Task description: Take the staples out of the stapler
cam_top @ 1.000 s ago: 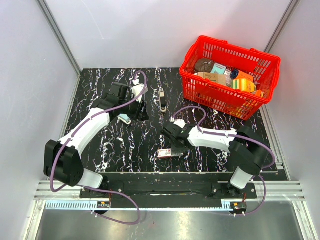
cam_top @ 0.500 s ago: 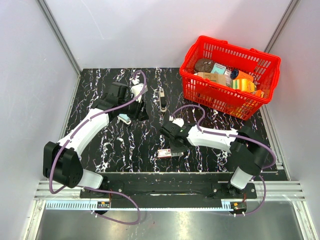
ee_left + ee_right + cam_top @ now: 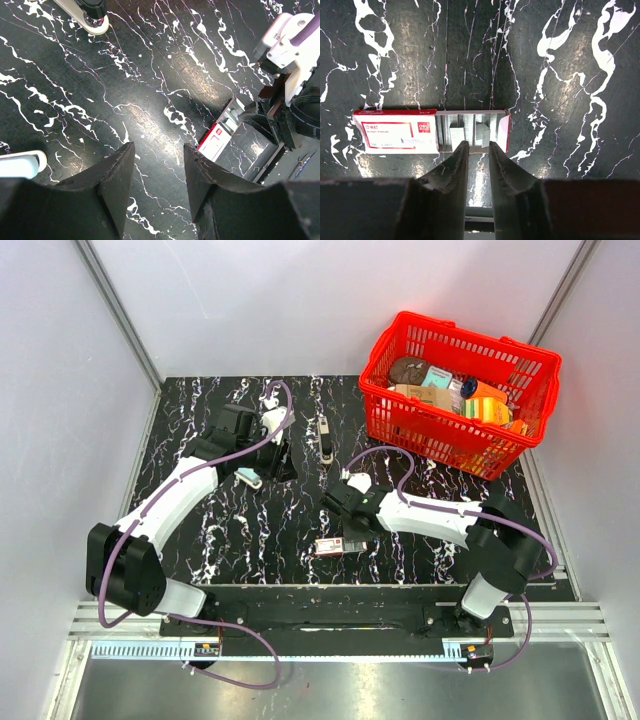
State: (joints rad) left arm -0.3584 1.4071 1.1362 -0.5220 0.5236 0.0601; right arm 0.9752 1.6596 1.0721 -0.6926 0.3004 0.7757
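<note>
Currently your left claw (image 3: 159, 150) hangs released over the black marbled surface (image 3: 150, 75), with nothing between its fingers. The stapler (image 3: 17, 164) lies flat on the surface just outside one finger, not touched by it. Your right claw (image 3: 477, 146) is narrowed to a slit but not clenched, with nothing visible in its grasp. Its tips sit at the edge of the red-and-white staple box (image 3: 395, 137), whose tray is slid open with staples showing. Box and stapler lie well apart.
</note>
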